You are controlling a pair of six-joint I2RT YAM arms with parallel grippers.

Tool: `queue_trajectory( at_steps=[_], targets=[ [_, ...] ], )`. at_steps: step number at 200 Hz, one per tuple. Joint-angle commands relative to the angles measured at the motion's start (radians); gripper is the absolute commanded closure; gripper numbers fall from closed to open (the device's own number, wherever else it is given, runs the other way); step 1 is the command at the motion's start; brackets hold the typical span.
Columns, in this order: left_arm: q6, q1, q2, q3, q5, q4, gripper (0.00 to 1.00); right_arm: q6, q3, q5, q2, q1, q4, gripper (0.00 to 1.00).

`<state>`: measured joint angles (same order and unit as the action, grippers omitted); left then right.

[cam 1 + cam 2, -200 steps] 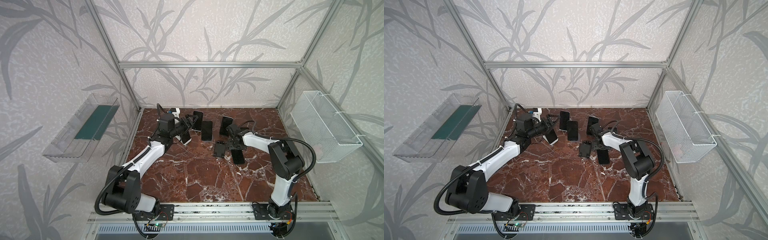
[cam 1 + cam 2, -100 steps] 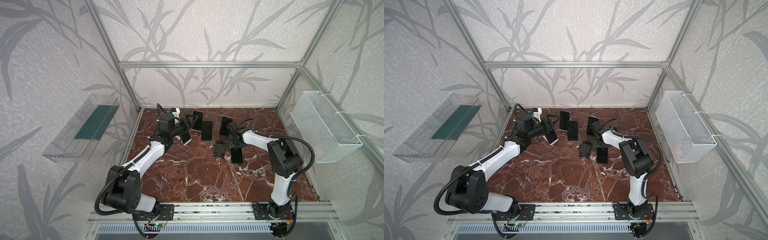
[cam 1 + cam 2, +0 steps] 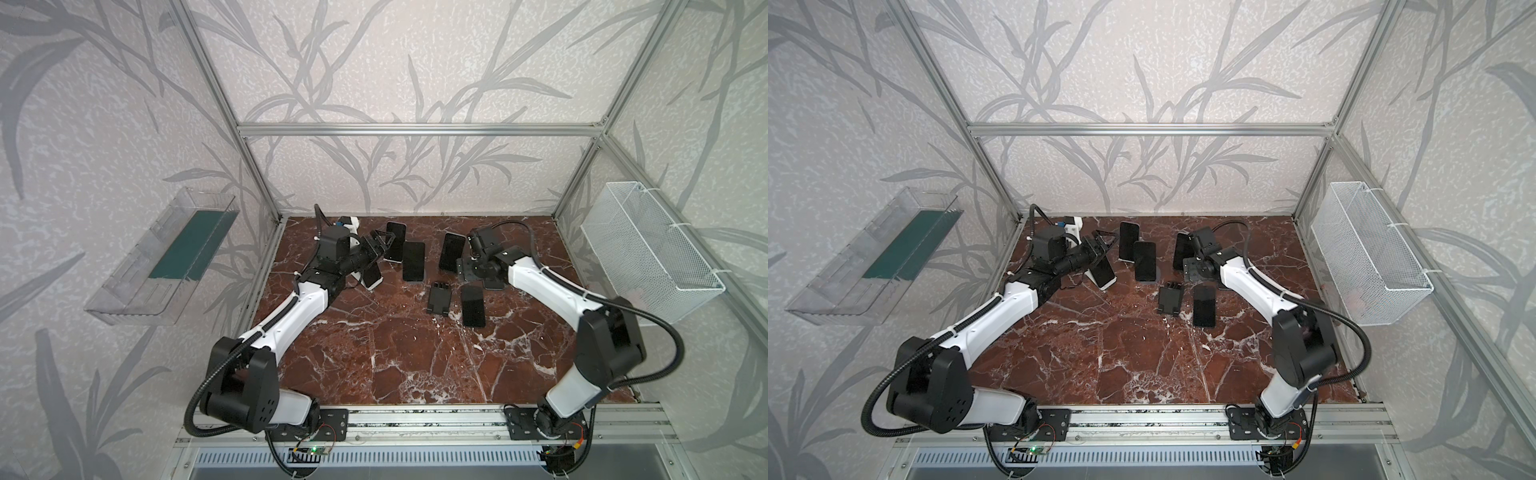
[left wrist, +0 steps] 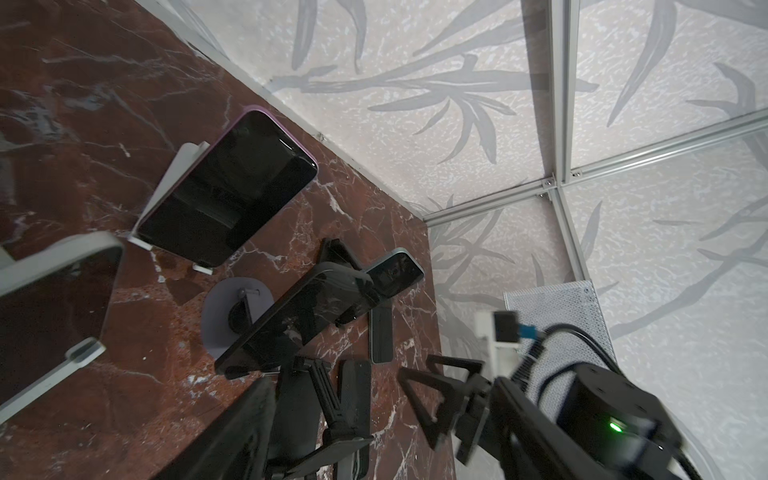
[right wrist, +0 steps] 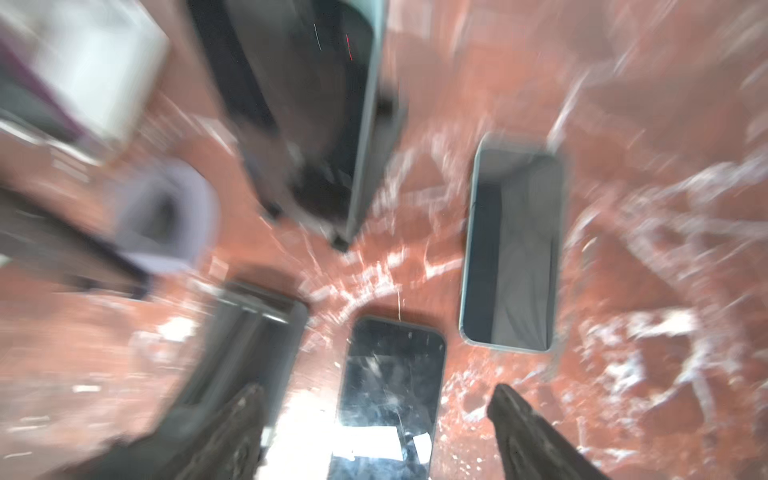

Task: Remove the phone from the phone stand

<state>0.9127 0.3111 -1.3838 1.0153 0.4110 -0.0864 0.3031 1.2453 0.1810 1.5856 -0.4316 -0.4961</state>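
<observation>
Right wrist view: right pincer (image 5: 376, 392) is wide open, holding nothing, above the glossy black phone (image 5: 392, 365) lying flat on the red marble table (image 5: 623, 291), just beside the empty black plastic phone stand (image 5: 253, 332); left pincer (image 3: 382, 243) is open too.

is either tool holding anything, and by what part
Nothing held: the right tool stands open above a flat phone, and the left tool is open and empty.
</observation>
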Motion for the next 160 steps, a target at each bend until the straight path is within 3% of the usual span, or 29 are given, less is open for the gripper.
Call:
queue_trajectory(
  at_steps=[1, 26, 52, 81, 107, 160],
  targets=[
    [-0.217, 0.093, 0.075, 0.101, -0.227, 0.242, 0.12, -0.040, -0.165, -0.004, -0.146, 0.004, 0.160, 0.12],
    [-0.383, 0.243, 0.056, 0.146, -0.434, 0.355, 0.04, -0.024, -0.309, -0.042, -0.217, 0.023, 0.301, 0.09],
    [-0.455, 0.410, 0.001, 0.156, -0.574, 0.406, 0.02, -0.025, -0.409, 0.000, -0.279, 0.032, 0.384, 0.06],
    [-0.443, 0.534, -0.064, 0.118, -0.592, 0.377, 0.01, 0.060, -0.476, 0.080, -0.313, 0.063, 0.390, 0.06],
    [-0.458, 0.634, -0.166, 0.188, -0.652, 0.425, 0.01, 0.129, -0.550, 0.182, -0.363, 0.077, 0.436, 0.06],
    [-0.391, 0.649, -0.356, 0.293, -0.607, 0.496, 0.01, 0.196, -0.655, 0.139, -0.506, 0.146, 0.487, 0.06]
  ],
)
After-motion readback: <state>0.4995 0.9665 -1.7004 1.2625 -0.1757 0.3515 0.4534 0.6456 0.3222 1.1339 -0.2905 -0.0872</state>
